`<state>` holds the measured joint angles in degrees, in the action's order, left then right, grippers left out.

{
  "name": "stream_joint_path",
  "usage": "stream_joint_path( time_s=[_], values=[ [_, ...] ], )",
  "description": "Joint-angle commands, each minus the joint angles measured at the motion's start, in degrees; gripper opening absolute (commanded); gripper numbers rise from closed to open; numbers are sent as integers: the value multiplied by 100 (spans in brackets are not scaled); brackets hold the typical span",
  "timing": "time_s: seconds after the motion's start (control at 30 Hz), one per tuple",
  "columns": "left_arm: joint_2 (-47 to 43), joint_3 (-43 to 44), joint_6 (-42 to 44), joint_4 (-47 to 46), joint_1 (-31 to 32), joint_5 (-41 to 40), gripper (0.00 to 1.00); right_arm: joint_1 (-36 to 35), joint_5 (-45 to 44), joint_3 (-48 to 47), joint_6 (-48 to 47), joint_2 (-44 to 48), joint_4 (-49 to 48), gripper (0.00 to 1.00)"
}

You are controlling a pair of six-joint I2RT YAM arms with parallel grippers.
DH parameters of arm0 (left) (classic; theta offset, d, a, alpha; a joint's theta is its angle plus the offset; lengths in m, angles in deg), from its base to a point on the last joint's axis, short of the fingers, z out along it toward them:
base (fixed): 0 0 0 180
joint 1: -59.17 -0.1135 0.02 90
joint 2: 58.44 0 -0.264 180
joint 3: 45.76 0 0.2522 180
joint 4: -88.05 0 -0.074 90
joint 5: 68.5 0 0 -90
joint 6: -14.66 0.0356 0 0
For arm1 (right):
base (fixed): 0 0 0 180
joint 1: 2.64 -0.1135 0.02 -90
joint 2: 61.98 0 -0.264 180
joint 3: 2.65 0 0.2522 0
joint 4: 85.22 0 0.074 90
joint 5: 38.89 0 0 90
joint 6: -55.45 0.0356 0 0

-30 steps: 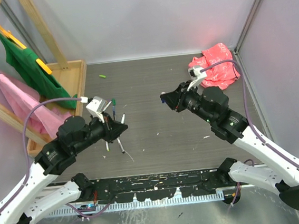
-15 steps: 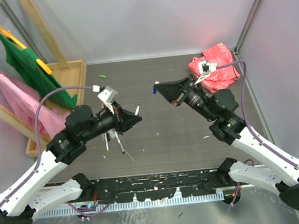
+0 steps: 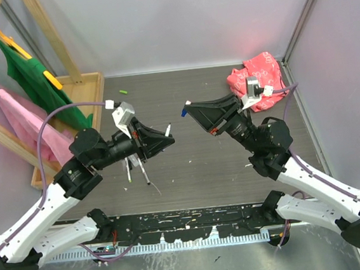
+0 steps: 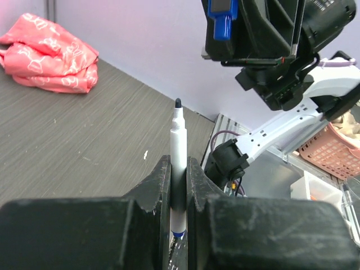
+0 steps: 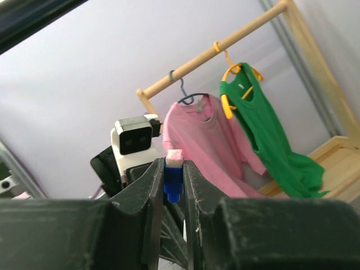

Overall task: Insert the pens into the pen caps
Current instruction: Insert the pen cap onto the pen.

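My left gripper (image 3: 166,137) is shut on a white-barrelled pen (image 4: 178,138) whose dark tip sticks out past the fingers, uncapped. My right gripper (image 3: 188,109) is shut on a small blue pen cap (image 5: 174,181) and faces the left one across a short gap above the table's middle. In the left wrist view that blue cap (image 4: 221,21) hangs up and to the right of the pen tip, apart from it. Several more pens (image 3: 137,167) lie on the table under the left arm. A green cap (image 3: 123,91) lies alone near the back.
A pink crumpled bag (image 3: 258,81) sits at the back right. A wooden clothes rack (image 3: 81,87) with a green garment (image 3: 33,77) and a pink one (image 3: 23,128) stands at the left. White scraps dot the dark tabletop (image 3: 196,165).
Both arms have lifted and swung toward each other. The left gripper carried its pen right and tilted it up; the right gripper with the blue cap moved left to face it.
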<state>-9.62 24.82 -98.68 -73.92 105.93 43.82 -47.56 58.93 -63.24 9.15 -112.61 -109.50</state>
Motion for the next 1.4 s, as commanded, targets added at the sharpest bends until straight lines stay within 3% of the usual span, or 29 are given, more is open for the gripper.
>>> stream_joint_path(
  time_s=[0.0, 0.2, 1.37],
  values=[
    [-163, 31, -23, -590, -18, 369, 0, -363, -152, -140, -269, -33, -537, 0],
    [-197, 23, 4, -611, -17, 549, 0, -784, -389, -199, -526, -103, -514, 0],
    [-235, -5, 0, -674, -11, 834, 0, -948, -304, -336, -478, -179, -318, 0]
  ],
)
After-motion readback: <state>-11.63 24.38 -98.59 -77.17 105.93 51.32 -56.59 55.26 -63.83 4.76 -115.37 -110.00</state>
